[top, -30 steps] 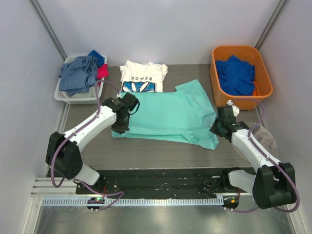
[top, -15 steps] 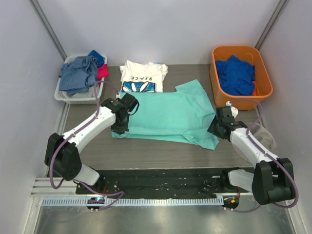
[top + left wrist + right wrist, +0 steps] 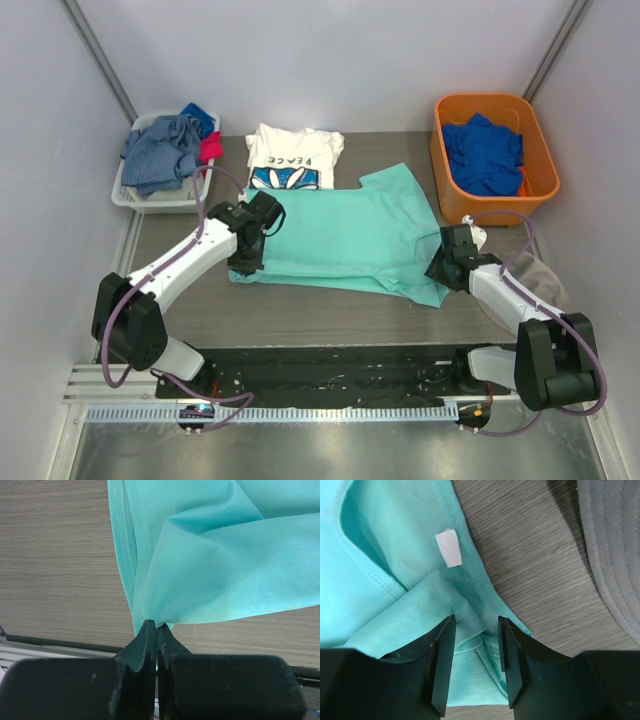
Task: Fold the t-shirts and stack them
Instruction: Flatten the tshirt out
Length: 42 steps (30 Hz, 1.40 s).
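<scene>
The right gripper (image 3: 476,625) is parting its jaws around the hem of the mint t-shirt (image 3: 390,550), lower right. The left gripper (image 3: 156,626) is still pinching it, so a regrasp seems to be coming.

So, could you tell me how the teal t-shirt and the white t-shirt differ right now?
The teal t-shirt is plain; the white t-shirt carries a blue print and lettering. The teal one lies spread wide mid-table; the white one is folded small beyond it. The left gripper pinches the teal shirt's corner; no gripper touches the white one. Both lie on the table.
</scene>
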Tool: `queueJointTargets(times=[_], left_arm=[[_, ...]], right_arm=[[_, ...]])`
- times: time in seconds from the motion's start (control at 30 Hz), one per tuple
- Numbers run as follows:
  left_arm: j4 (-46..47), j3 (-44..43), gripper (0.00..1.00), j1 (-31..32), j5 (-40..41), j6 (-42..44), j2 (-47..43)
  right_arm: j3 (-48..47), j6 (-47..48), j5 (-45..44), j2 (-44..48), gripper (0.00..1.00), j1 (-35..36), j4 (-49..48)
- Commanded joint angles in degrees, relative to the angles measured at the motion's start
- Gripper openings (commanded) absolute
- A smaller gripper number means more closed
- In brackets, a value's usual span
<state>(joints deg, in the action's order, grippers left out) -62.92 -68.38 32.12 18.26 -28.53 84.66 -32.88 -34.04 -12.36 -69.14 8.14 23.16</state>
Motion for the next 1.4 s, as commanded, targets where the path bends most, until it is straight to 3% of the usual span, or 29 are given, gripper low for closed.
queueJointTargets(times=[0.0, 0.7, 1.37], left_arm=[[-1.2, -0.4, 0.00, -0.4, 0.5, -0.6, -1.3], [-2.1, -1.8, 0.00, -0.4, -0.3, -1.0, -1.0], [-2.5, -2.2, 0.00, -0.4, -0.4, -1.0, -1.1]], right_arm=[[1.1, -0.6, -0.9, 0.6, 0.46, -1.1, -3.8], [5.6, -0.2, 14.5, 8.3, 0.43, -9.7, -9.3], [7.4, -0.4, 17.0, 7.1, 0.43, -11.9, -9.5]])
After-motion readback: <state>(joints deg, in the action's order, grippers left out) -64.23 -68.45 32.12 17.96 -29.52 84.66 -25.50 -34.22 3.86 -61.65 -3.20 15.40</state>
